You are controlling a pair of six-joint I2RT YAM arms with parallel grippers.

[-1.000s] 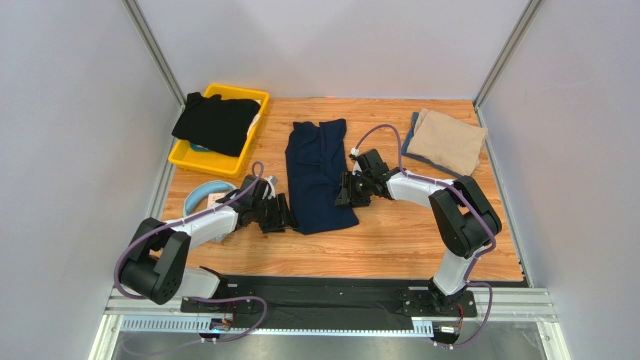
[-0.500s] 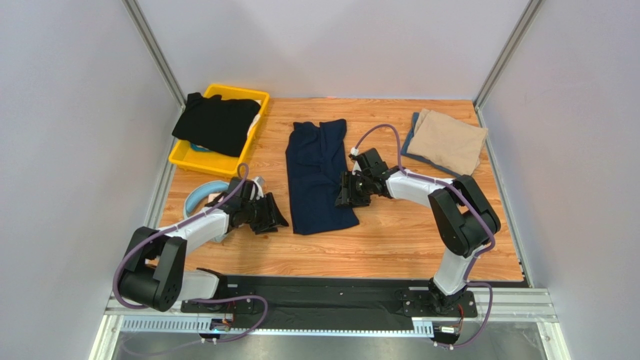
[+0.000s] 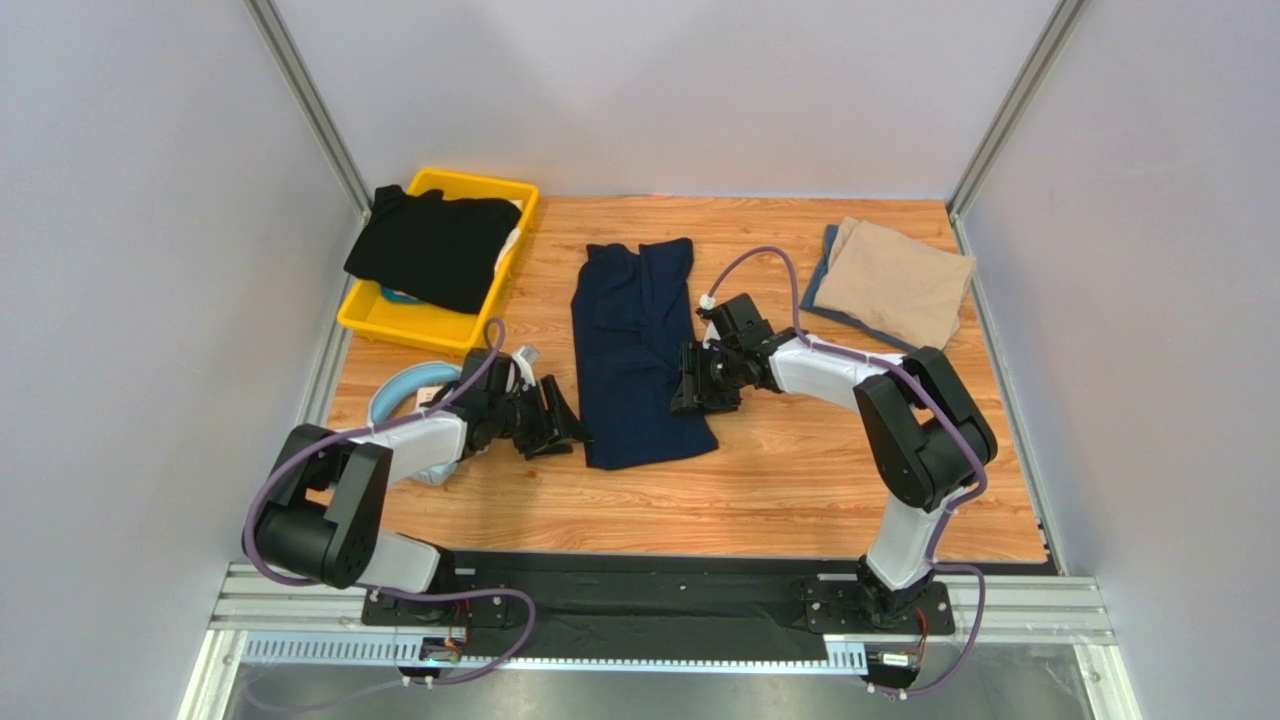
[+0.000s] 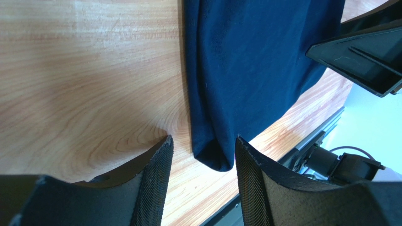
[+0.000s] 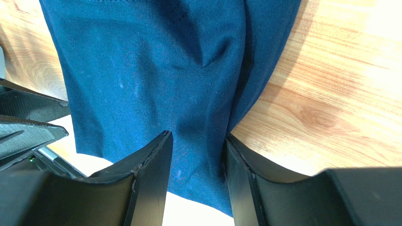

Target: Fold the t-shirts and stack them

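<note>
At the middle of the wooden table (image 3: 812,480), a navy t-shirt (image 3: 639,353) lies folded into a long strip that runs away from you. Both of your arms reach in low toward its nearer half, one from each side.

Your left jaws stand wide apart and hold nothing. They sit just beside the strip's near left corner. In the left wrist view that corner shows in the gap between the two black fingers (image 4: 151,179), with bare wood on one side. Whether the fingers touch the cloth or the table cannot be told.

Your right jaws are at the strip's right edge and stand part open around it. In the right wrist view navy cloth fills the gap between the fingers (image 5: 151,174) and puckers into creases that run toward them.

A black t-shirt (image 3: 433,248) is draped over a yellow bin (image 3: 383,318) at the far left of the table, spilling past the bin's left rim. A tan t-shirt (image 3: 894,282) lies folded at the far right (a blue-grey edge of cloth shows under its left side). Light blue headphones (image 3: 394,398) lie near the left arm (image 3: 398,443), partly hidden behind it.
</note>
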